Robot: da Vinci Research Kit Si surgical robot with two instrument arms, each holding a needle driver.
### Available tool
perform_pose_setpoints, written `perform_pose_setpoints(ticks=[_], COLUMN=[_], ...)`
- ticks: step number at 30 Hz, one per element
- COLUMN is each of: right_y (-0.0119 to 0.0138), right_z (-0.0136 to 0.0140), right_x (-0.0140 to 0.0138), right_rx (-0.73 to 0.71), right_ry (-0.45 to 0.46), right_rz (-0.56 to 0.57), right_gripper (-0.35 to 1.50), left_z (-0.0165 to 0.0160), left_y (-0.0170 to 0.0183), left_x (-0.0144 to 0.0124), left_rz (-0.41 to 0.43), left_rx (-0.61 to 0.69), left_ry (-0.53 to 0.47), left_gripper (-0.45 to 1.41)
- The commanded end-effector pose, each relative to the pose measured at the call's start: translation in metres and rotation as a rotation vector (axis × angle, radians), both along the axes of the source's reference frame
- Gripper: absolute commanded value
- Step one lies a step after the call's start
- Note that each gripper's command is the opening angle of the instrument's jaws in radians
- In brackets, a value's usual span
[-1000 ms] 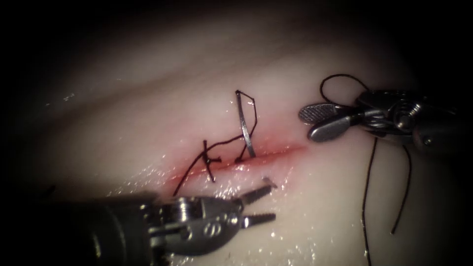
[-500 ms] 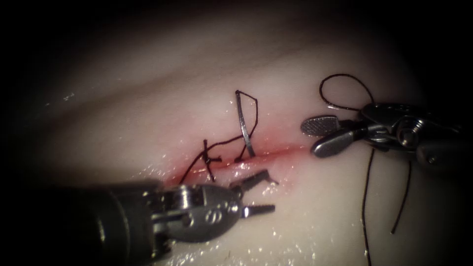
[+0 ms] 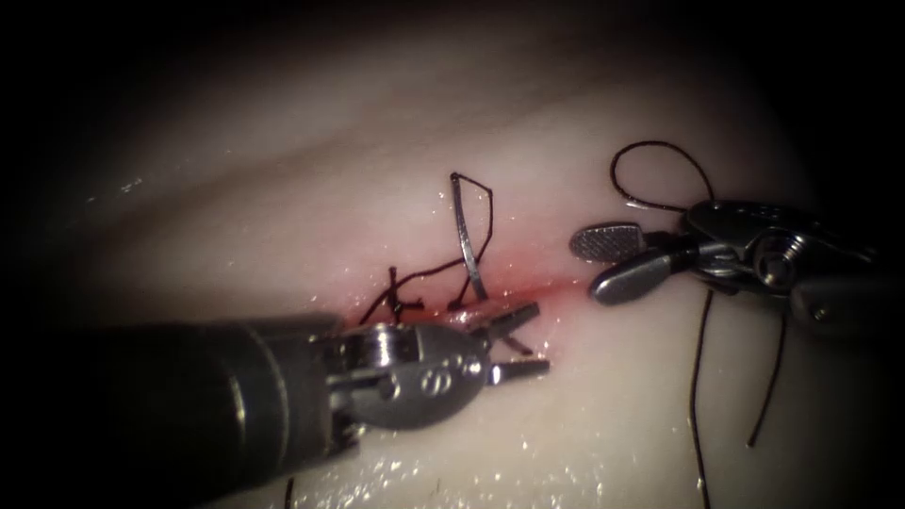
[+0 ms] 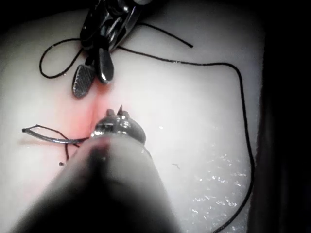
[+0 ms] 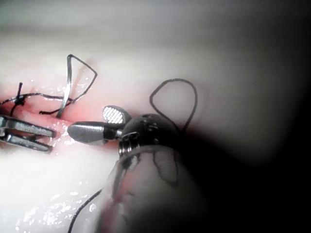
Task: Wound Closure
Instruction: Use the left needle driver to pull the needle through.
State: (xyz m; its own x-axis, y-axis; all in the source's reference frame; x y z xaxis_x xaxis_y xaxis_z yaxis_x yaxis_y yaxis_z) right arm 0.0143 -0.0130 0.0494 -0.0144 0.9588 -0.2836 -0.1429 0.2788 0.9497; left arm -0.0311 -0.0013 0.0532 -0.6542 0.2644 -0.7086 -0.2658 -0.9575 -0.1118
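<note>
The curved needle [image 3: 467, 243] stands upright with its lower end in the tissue [image 3: 283, 170] at the far edge of the cut [image 3: 558, 286]; no tool holds it. Thread [image 3: 488, 212] runs from its top end down to the cut, beside a tied knot [image 3: 405, 303]. My left tool [image 3: 535, 339] lies along the near edge just below the needle, jaws open, with a short dark sliver between them. At the cut's right end my right tool [image 3: 586, 264] is open and holds nothing. The right wrist view shows its jaws [image 5: 87, 122], the needle [image 5: 65, 92] and the left jaws [image 5: 29, 133].
A thread loop [image 3: 660, 174] curls behind the right tool's wrist, and two strands [image 3: 698, 377] hang down the tissue on the right. Red fluid tints the cut. In the left wrist view a long thread [image 4: 233, 97] arcs across the tissue past the right tool [image 4: 92, 73].
The left tool has moved up and to the right, from well below the cut to its near edge under the needle, jaws still open. Needle and right tool have barely moved.
</note>
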Motion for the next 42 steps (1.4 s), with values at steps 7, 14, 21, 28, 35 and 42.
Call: perform_pose_setpoints(ticks=[7,14,21,28,35,42], right_y=[-0.0005,-0.0010,-0.0013,-0.0021,-0.0025,-0.0029], right_z=[0.0003,0.0002,0.0004,0.0009,0.0012,0.0010], right_x=[0.0011,0.0021,0.0026,0.0026,0.0025,0.0027], right_rx=[-0.006,0.011,0.034,0.048,0.044,-0.263], right_ry=[0.029,0.040,0.059,0.061,0.073,0.082], right_rz=[0.023,0.034,0.055,0.056,0.036,0.007], right_gripper=[0.98,0.94,0.94,0.93,0.93,1.01], left_z=[0.0007,-0.0007,-0.0035,-0.0056,-0.0061,-0.0087], left_y=[-0.0003,-0.0007,-0.0003,0.0006,0.0006,0.0009], left_x=[0.0011,0.0003,-0.0003,0.0003,0.0011,0.0018], left_rz=[-0.078,-0.252,-0.402,-0.506,-0.527,-0.377], left_rx=[0.190,0.423,0.728,1.005,1.219,1.033], left_ry=[-0.138,-0.430,-0.587,-0.689,-0.787,-0.934], left_gripper=[-0.45,-0.45,-0.45,-0.45,-0.45,-0.45])
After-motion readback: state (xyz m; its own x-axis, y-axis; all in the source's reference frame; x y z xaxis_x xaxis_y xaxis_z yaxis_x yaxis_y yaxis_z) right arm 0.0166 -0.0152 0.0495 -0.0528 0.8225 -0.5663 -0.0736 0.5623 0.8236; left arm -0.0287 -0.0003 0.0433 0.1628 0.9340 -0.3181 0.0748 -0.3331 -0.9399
